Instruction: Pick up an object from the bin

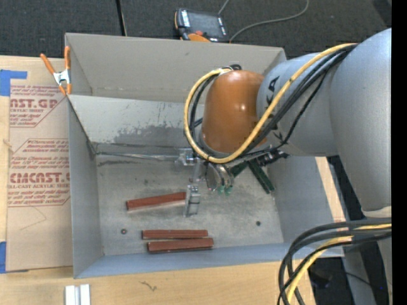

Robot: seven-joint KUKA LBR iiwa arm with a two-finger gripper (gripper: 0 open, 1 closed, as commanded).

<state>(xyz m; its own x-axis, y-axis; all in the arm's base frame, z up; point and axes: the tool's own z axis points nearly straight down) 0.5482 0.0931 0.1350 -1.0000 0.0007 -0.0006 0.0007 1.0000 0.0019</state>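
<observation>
- Gripper (193,202) is low in the bin (127,110), near the middle of the floor; its tip sits at the right end of a flat reddish-brown stick (156,203); touching or just above, cannot tell
- Jaw state: cannot tell from this angle; the orange wrist cover (230,110) and cables hide the mechanism, and the tip reads as one narrow metal piece; nothing is visibly clamped
- The reddish-brown stick lies flat on the floor, long axis roughly left to right, left end slightly lower in the view; bare floor all round it
- Two more sticks of the same kind, the middle stick (175,234) and the front stick (180,246), lie parallel and just beside each other near the front wall, well apart from the gripper
- A green thing (262,175) shows partly under the arm to the right; whether bin item or robot part, cannot tell
- Handling judgement: the stick looks thin, rigid and light, wood or plastic; not fragile; the faces may be smooth, so some slip risk
- Lying flat, it offers little height; best hold is probably across the narrow width, jaws on the two long edges
- A hold at the end would let the long free part droop or swing; nearer mid-length would balance better
- Risk: the tip presses on the end and tips or skids the stick along the metal floor rather than closing round it
</observation>
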